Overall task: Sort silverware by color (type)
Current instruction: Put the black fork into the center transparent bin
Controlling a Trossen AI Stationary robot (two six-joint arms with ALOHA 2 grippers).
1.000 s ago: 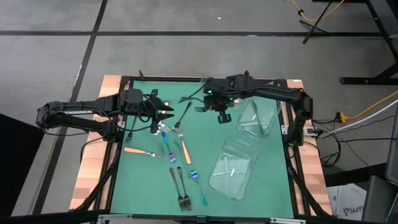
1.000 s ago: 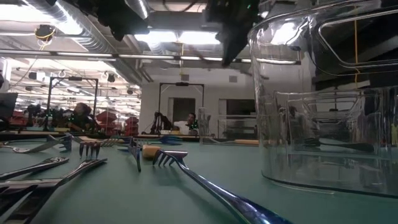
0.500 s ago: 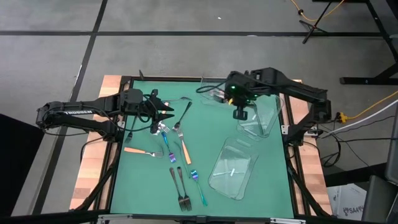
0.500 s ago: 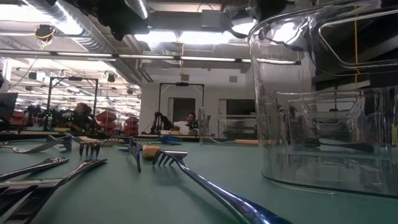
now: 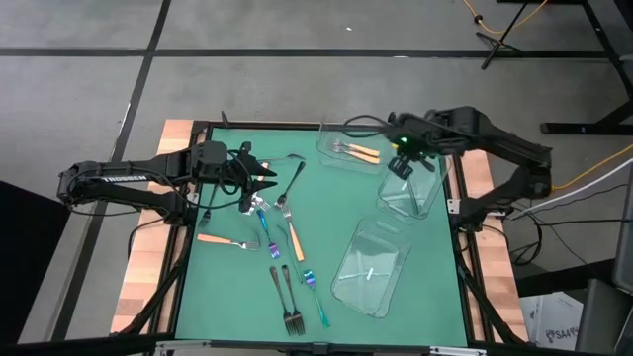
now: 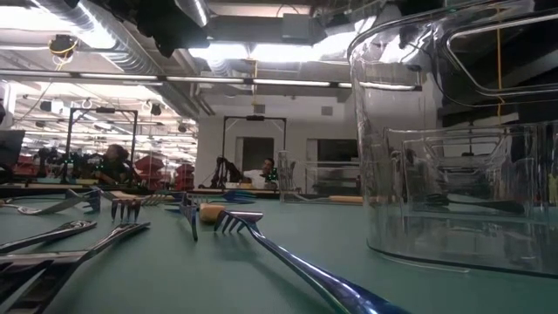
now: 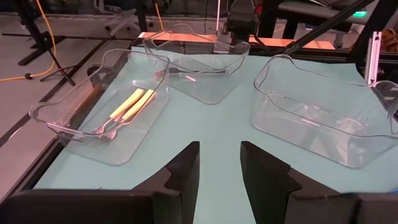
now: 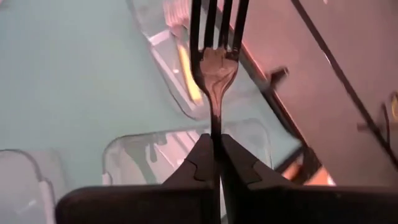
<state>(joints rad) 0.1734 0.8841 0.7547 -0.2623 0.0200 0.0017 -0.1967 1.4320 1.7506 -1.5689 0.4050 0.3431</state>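
My right gripper (image 8: 216, 163) is clenched on a dark grey metal fork (image 8: 216, 68), held above the clear plastic tray (image 5: 410, 188) at 2 o'clock on the table. My left gripper (image 7: 216, 163) hangs with fingers parted at 10 o'clock, over loose forks (image 5: 282, 237). 2 orange-handled forks (image 5: 358, 150) lie in the 12 o'clock tray (image 5: 331, 148).

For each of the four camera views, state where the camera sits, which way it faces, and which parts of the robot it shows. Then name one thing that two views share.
High view: above the table, looking straight down; shows both arms, left gripper and right gripper.
Low view: at table-top height, looking level across forks into the room; arms barely show overhead.
Left wrist view: on the left arm, facing three clear trays; its open fingers show.
Right wrist view: on the right arm; its fingers pinch a dark fork.
Shared: the orange-handled forks in a tray, left wrist and high views.
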